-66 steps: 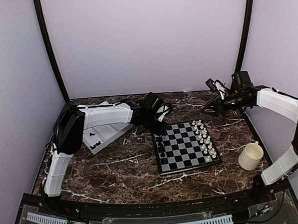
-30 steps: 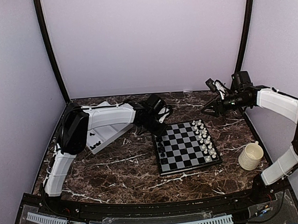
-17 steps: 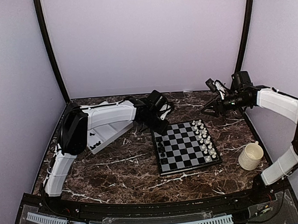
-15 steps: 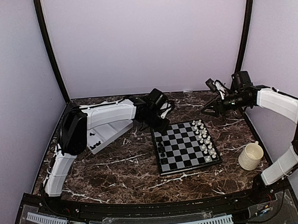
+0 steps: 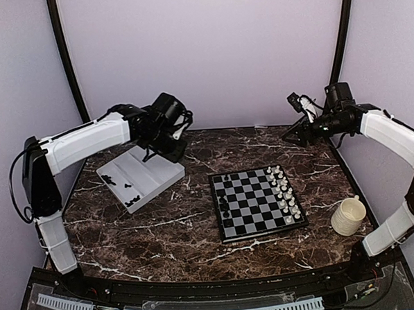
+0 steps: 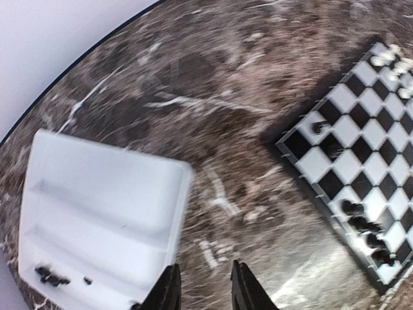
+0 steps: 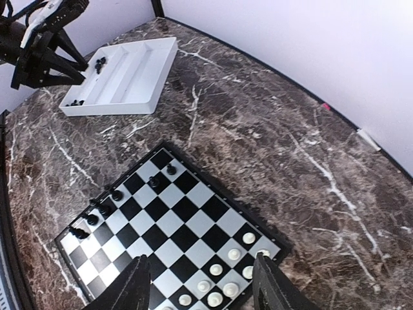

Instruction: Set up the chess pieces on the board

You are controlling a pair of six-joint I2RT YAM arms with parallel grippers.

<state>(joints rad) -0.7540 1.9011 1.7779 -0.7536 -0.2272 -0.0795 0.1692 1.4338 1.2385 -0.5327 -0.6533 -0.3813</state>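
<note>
The board [image 5: 254, 194] lies right of the table's middle. Several black chess pieces [image 5: 223, 207] stand along its left side, one [image 5: 226, 177] at the far corner. White chessmen [image 5: 285, 192] fill its right side. More black pieces [image 5: 131, 200] lie in the white tray [image 5: 149, 173]. My left gripper [image 5: 162, 154] hangs open and empty above the tray's far right corner. In the left wrist view it [image 6: 203, 294] is over bare marble between the tray [image 6: 97, 213] and the board [image 6: 361, 142]. My right gripper [image 5: 292, 132] is open and empty, high beyond the board's far right corner [image 7: 203, 284].
A cream mug [image 5: 348, 216] stands right of the board near the right arm. The tray has two compartments, with black pieces at its near end [image 7: 76, 102] and one side [image 7: 100, 63]. Purple walls close in the table at the back and sides.
My left arm has lifted from the board's far left corner and swung left and up, over the tray. A black piece now stands at that corner. My right arm rose slightly.
</note>
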